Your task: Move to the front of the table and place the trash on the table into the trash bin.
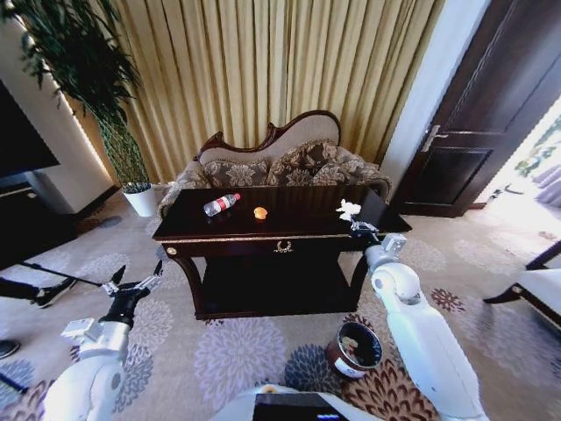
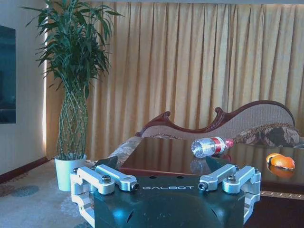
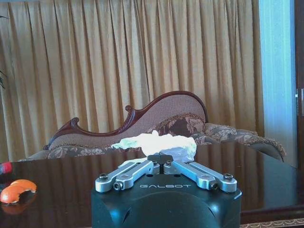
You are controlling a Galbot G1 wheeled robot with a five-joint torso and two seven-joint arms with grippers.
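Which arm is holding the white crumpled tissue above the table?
Right. The right claw sits at the table's right front edge, fingers shut, already holding the white crumpled tissue. The left claw hangs open off the table's left corner.

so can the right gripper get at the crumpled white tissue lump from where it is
Yes: the right gripper, shut, already holds the crumpled white tissue lump above the dark glossy table's front edge.

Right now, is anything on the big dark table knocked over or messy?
Yes. A clear plastic bottle with a red label lies on its side on the dark glossy table, near a small orange peel.
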